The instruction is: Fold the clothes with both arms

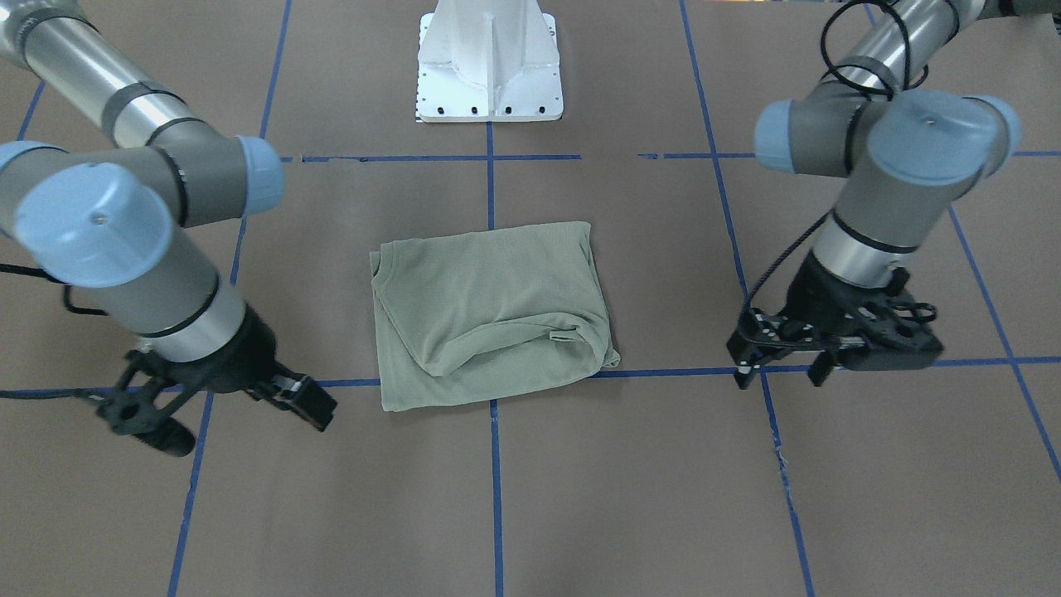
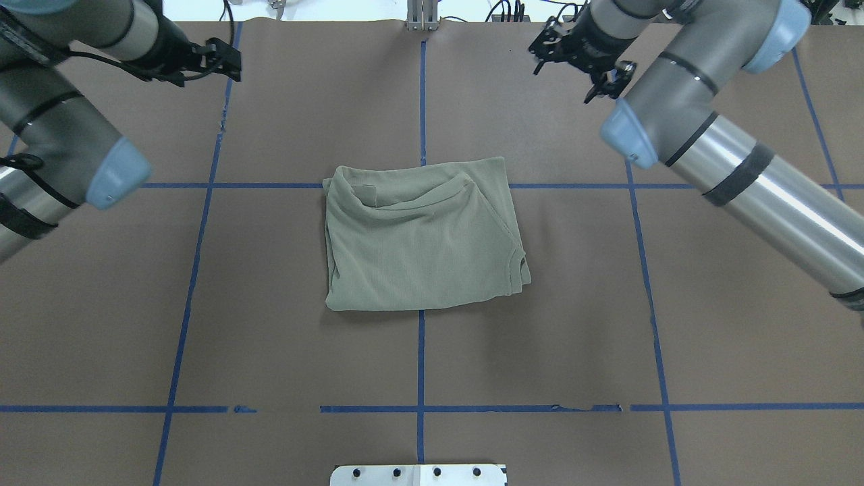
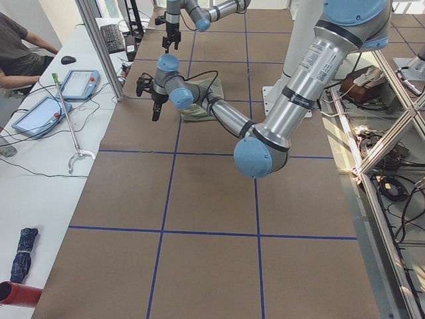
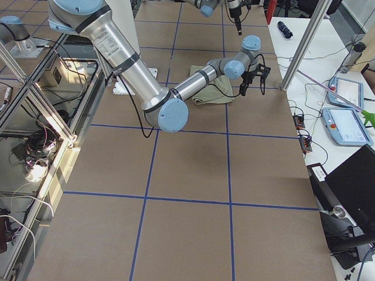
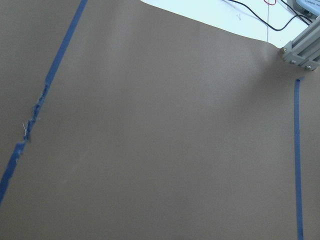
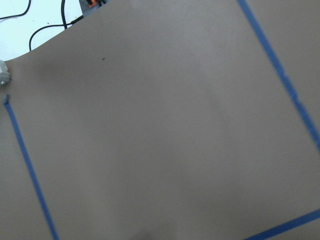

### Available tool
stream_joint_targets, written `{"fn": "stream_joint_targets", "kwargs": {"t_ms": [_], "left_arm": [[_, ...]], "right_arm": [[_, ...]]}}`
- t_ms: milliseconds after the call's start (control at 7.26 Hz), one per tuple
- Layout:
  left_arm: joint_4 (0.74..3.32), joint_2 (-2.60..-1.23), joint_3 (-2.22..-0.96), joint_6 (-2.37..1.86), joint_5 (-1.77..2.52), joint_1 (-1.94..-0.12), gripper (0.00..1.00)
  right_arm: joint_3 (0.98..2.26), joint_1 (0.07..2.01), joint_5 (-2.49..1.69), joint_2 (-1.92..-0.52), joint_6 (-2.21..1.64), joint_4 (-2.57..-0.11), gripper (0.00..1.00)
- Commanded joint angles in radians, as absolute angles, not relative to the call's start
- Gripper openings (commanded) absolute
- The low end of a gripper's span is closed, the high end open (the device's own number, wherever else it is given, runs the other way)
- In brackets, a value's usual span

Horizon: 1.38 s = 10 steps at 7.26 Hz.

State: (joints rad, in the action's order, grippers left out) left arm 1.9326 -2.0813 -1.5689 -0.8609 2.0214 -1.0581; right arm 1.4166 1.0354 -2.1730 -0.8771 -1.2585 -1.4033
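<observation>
Left end effector (image 1: 782, 377) | right end effector (image 2: 565, 81) | shirt (image 1: 489, 311) between, well apart

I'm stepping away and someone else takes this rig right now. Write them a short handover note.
Left gripper: open, empty, over the bare table, clear of the shirt.
Right gripper: empty, off to the other side; it is open.
Shirt: a compact folded rectangle at the table's centre, untouched by either gripper.
Done: the folding looks complete.
Left: perhaps smooth the bunched fold at the edge far from the robot, then retract.
</observation>
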Motion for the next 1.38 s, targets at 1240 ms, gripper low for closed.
{"fn": "stream_joint_targets", "kwargs": {"t_ms": [1240], "left_arm": [[1.930,-1.631,-1.574,0.129,2.172,-1.477,1.00]], "right_arm": [[1.509,1.569,-2.240,-1.409,0.219,-1.628,1.00]]}}
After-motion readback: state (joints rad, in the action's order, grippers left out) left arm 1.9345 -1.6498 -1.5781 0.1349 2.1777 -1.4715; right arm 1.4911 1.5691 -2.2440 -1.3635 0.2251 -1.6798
